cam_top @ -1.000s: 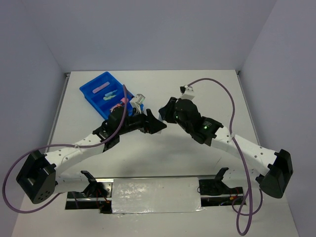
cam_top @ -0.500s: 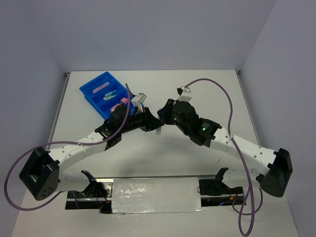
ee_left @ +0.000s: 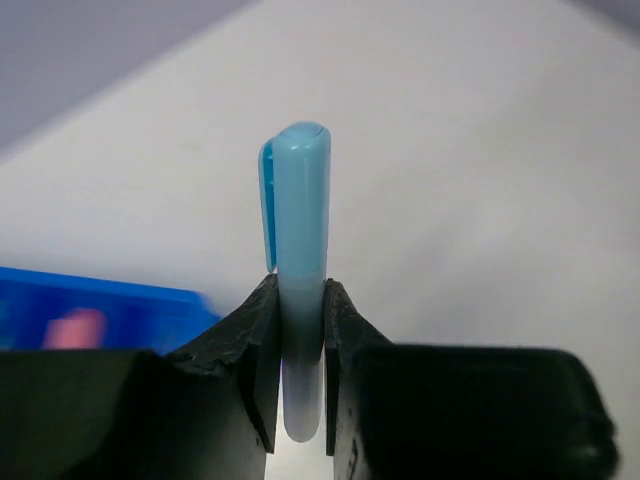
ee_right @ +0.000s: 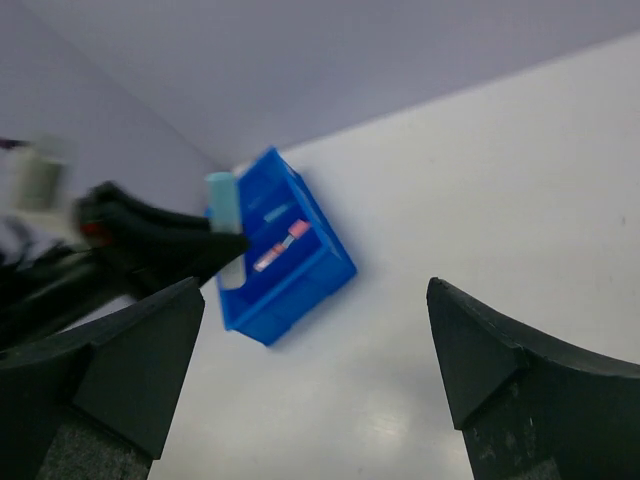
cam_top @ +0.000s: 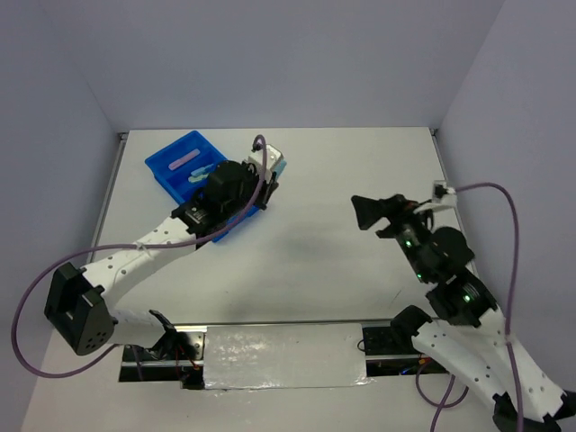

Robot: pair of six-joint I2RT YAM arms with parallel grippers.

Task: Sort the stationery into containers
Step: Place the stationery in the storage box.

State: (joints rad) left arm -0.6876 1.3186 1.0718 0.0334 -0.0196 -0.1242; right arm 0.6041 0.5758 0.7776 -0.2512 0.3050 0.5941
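Near the blue tray (cam_top: pixel 165 176), pale blue stick (ee_left: pixel 300 225) pinched between left fingers (ee_left: pixel 252 345); right fingers (ee_right: pixel 125 355) spread.

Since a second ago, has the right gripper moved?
Yes. The right gripper has pulled back rightward from the middle of the table, farther from the blue tray, and now stands open.

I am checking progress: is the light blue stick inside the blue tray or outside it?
Outside. The left tool is shut on the light blue stick, holding it up beside the blue tray.
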